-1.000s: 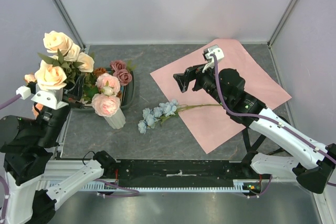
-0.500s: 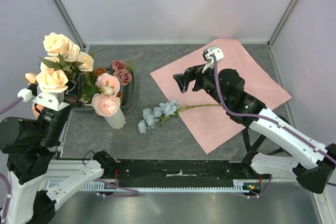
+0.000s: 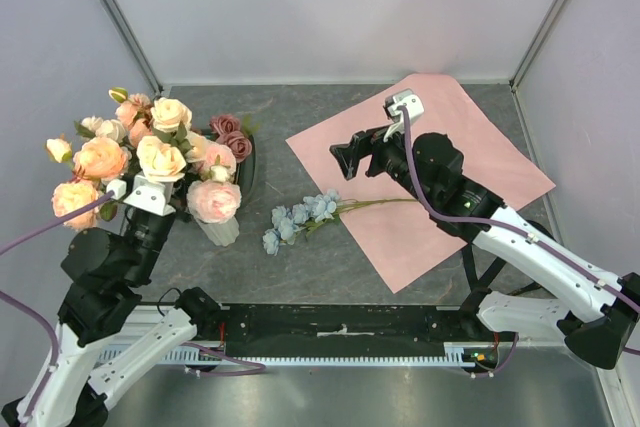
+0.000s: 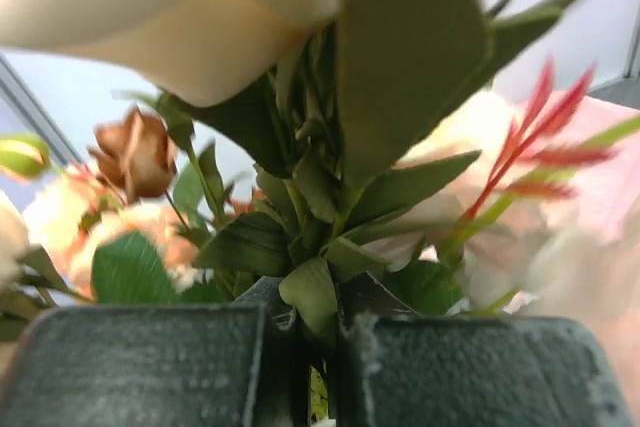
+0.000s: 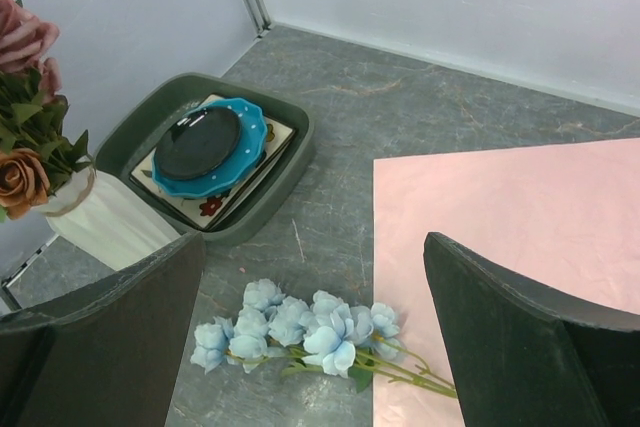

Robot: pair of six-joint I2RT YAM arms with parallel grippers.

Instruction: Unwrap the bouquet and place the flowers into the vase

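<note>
At the desk's left, by the vase [image 3: 222,229], the left fingers [image 4: 200,367] clamp the stems of the roses [image 3: 150,152], heads up, probably to lower them in. The right fingers [image 5: 110,317] hang wide open over the blue sprig [image 3: 300,215], which lies half on the pink paper [image 3: 470,157] and is likely the next pick.

Soft, even light is falling from overhead in the top view, and the pale walls [image 3: 330,17] are glowing evenly. The grey desk [image 3: 330,267] is carrying only faint, diffuse shadows beside the blue sprig [image 3: 300,215]. In the left wrist view the flowers [image 4: 170,17] nearest the lens are blurring into cream and pink smears, while the leaves [image 4: 310,197] and the left end effector [image 4: 305,367] are showing sharper and grainy. The right wrist view is looking crisp and bright, its dark fingers [image 5: 100,337] slightly soft.
</note>
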